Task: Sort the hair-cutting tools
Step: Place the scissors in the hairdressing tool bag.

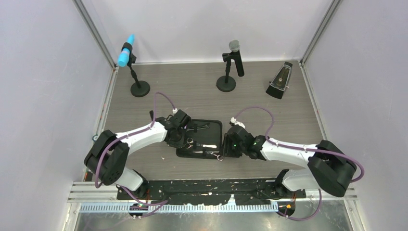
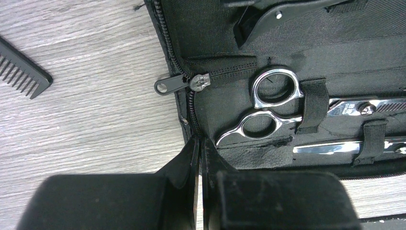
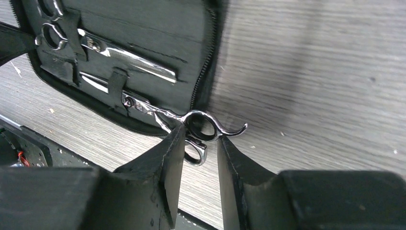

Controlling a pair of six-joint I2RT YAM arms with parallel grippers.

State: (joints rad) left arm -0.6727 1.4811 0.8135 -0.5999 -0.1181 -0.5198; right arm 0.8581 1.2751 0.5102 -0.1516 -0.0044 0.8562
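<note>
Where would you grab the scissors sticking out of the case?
Take the scissors by the finger rings, from the table side: they overhang the case edge, while the blade lies flat under a strap. The right gripper straddles one ring.

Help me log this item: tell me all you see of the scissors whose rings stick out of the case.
The scissors are small, silver metal, with two finger rings and a finger-rest hook. They lie flat, the blade tucked under an elastic strap in the open black case, rings jutting past its zip edge over the wood-grain table. The right gripper straddles one ring, jaws apart; contact is unclear.
</note>
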